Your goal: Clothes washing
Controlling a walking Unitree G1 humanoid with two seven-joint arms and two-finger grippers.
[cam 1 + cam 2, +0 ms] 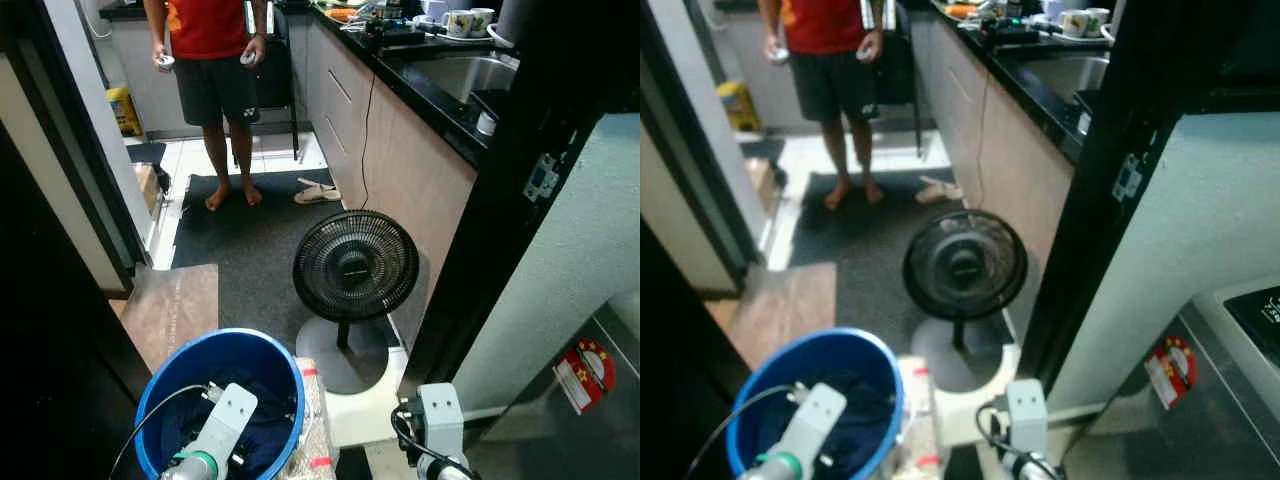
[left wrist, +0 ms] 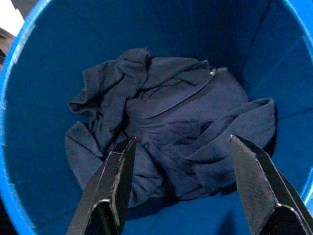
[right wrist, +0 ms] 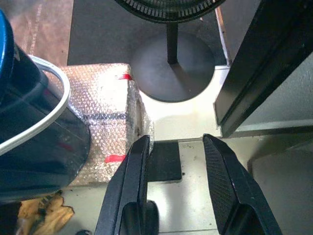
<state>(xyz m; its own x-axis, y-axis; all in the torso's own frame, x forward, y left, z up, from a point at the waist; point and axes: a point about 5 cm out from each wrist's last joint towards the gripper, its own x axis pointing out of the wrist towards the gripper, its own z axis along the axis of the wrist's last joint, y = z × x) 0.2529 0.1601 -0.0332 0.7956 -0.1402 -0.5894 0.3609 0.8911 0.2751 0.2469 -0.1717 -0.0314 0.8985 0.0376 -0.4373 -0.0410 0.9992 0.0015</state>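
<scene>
A blue bucket stands at the bottom left, on a bubble-wrapped box. Crumpled dark navy clothes lie at its bottom. My left arm reaches down into the bucket, and my left gripper hangs open just above the clothes, touching nothing. My right gripper is open and empty, high over the pale floor beside the box. A washing machine's top shows at the far right.
A black floor fan stands right ahead on a round base. A black door frame rises to its right. A person stands on a dark mat further down the kitchen, beside a long counter. Sandals lie nearby.
</scene>
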